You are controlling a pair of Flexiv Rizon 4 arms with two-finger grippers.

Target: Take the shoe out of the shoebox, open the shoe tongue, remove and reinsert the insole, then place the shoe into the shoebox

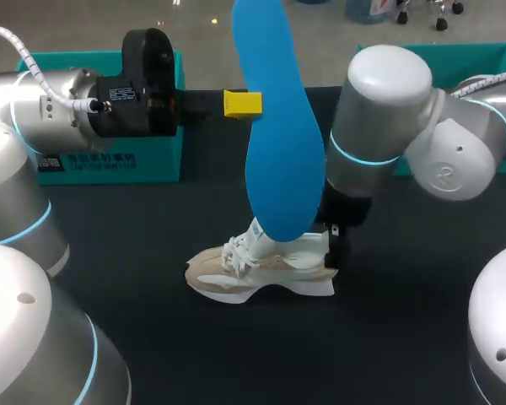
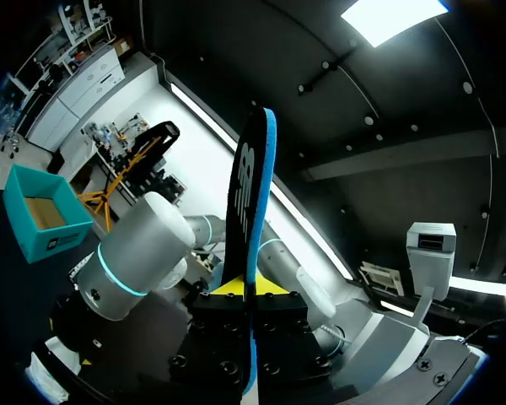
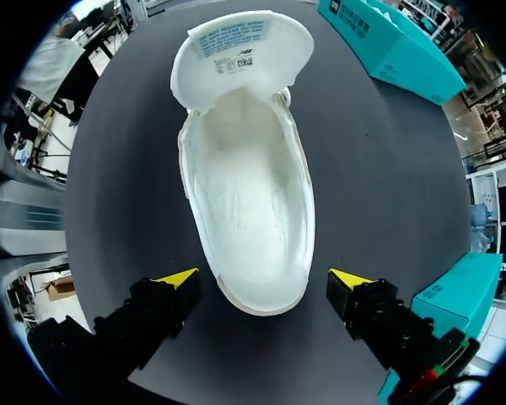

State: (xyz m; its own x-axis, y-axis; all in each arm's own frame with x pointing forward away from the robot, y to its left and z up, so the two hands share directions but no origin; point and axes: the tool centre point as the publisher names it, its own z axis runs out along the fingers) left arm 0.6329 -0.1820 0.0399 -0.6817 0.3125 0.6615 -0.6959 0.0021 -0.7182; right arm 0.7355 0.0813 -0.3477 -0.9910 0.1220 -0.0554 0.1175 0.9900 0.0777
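Reinsertion looked like the step in hand: the blue insole (image 1: pixel 278 143) was already out of the shoe (image 1: pixel 261 270) and raised above it, clamped edge-on between the fingers of the left gripper (image 2: pixel 251 291), which reached in from the shoe's far left. The broader end of the insole hung toward the shoe's opening; whether it touched the collar could not be told from the head view.

To do this well, I judged the insole should go in with its leading end aimed down the throat toward the toe and kept flat to the footbed, so that it would not fold or catch on the lining. The tongue (image 3: pixel 240 46) was already folded well forward (a help, since the mouth stood wide), and it should be kept from flopping back.

The shoe stood upright on the dark table (image 1: pixel 152 337), out of the teal shoebox (image 1: pixel 110 110), which sat behind it and to its left. The right gripper (image 3: pixel 263 278) was at the shoe's heel, its fingers spread on either side with a gap to each, so it was released and gripping nothing. Closing it gently on the heel would probably steady the shoe against the push of the insole
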